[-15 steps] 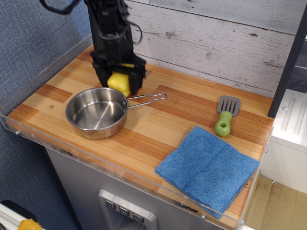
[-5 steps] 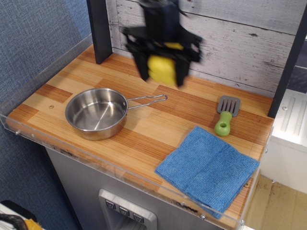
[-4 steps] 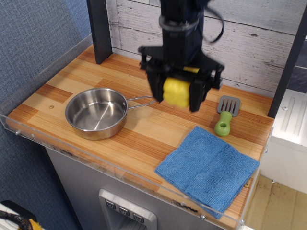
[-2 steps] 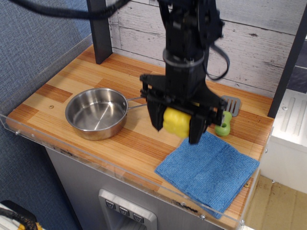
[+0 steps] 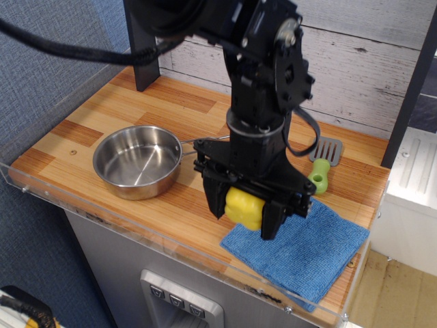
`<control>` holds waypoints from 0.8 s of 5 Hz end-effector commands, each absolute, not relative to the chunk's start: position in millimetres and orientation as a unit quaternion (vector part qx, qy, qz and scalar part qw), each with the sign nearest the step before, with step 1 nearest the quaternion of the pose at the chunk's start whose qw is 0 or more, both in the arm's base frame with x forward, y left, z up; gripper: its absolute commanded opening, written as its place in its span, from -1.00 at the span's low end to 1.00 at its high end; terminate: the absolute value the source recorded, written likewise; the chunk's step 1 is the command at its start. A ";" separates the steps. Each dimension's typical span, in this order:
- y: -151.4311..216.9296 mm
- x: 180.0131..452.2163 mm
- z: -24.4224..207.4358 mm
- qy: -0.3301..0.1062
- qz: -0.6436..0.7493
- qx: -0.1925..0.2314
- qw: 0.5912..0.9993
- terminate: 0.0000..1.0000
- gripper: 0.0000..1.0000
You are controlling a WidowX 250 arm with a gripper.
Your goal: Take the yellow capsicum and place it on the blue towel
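Note:
My gripper (image 5: 244, 213) is shut on the yellow capsicum (image 5: 244, 208), a glossy yellow lobed pepper held between the two black fingers. It hangs over the left corner of the blue towel (image 5: 311, 246), which lies flat at the front right of the wooden counter. The black arm hides the towel's upper left part. The capsicum does not touch the towel.
A steel pan (image 5: 136, 161) stands at the left, its wire handle pointing right behind the arm. A green-handled grey spatula (image 5: 321, 168) lies behind the towel. A clear plastic lip (image 5: 102, 217) runs along the counter's front edge. A dark post (image 5: 142, 48) stands at the back left.
The gripper has carried the capsicum from beside the pan at the back left, across the counter to the right and forward, to above the towel's left corner.

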State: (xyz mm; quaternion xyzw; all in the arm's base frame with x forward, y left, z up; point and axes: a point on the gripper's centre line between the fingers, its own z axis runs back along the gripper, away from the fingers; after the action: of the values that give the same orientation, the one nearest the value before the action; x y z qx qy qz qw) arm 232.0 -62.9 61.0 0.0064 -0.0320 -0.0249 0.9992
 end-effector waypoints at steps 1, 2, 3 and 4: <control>-74.5 240.9 39.2 -0.069 -0.016 0.039 0.997 -1.00 -1.00; -77.7 254.4 30.7 -0.074 -0.010 0.042 0.996 -1.00 -1.00; -78.8 264.2 24.6 -0.076 -0.002 0.038 0.996 -1.00 -1.00; -77.7 265.6 22.5 -0.073 0.006 0.036 0.997 -1.00 -1.00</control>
State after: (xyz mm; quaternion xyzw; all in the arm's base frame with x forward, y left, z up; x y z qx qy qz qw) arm 260.1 -80.4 16.0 0.0388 -0.0585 0.0032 0.9975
